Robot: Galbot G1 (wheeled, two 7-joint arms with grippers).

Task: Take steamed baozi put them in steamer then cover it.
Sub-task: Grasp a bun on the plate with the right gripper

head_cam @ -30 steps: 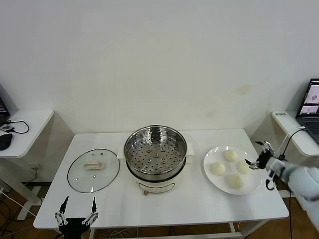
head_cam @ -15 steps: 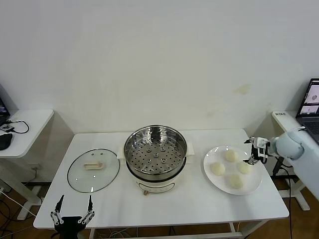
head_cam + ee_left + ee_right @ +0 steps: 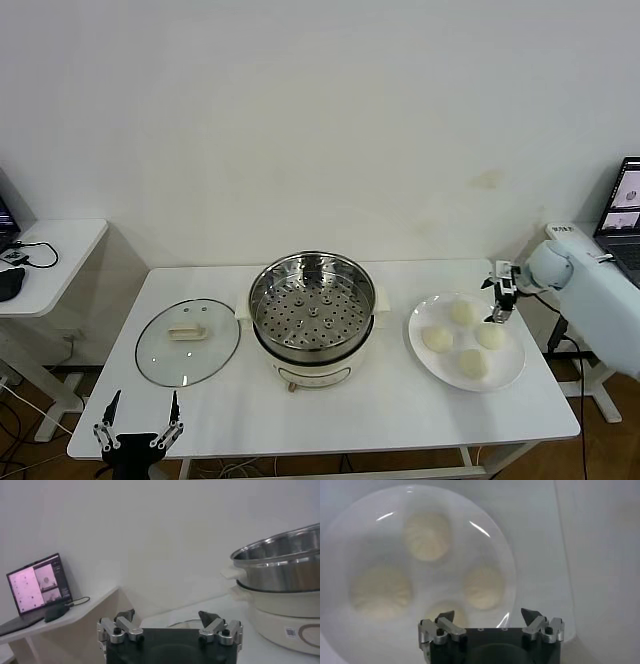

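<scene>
The right gripper [image 3: 497,292] hangs over the 2 o'clock rim of the white plate [image 3: 512,372], its fingers spread apart and holding nothing. Its own wrist camera looks straight down between those parted fingers [image 3: 534,617] onto the plate [image 3: 495,535]. There the four steamed baozi [image 3: 427,536] show their pleated tops, a detail the head view does not give, where they read only as smooth pale rounds. In the head view the baozi [image 3: 462,312] lie in a loose diamond on the plate, at 3 o'clock from the steamer [image 3: 311,318].

The steamer stands at the middle of the white table [image 3: 400,420], open, its perforated tray bare. The cover [image 3: 187,341] lies flat on the table at 9 o'clock from the steamer, just beside it, handle up.

The left gripper [image 3: 138,428] is held well above the table's near edge, at about 7 o'clock from the steamer, fingers wide apart and empty. Its wrist view shows the steamer's steel wall [image 3: 280,562] and white base from the side. On that base sits a small square code label [image 3: 290,632], too small to read. That view also takes in a laptop [image 3: 39,584] with a pink-lit screen on a side desk; the head view shows one at the far right edge [image 3: 626,210]. No brand name or wording can be made out anywhere.
</scene>
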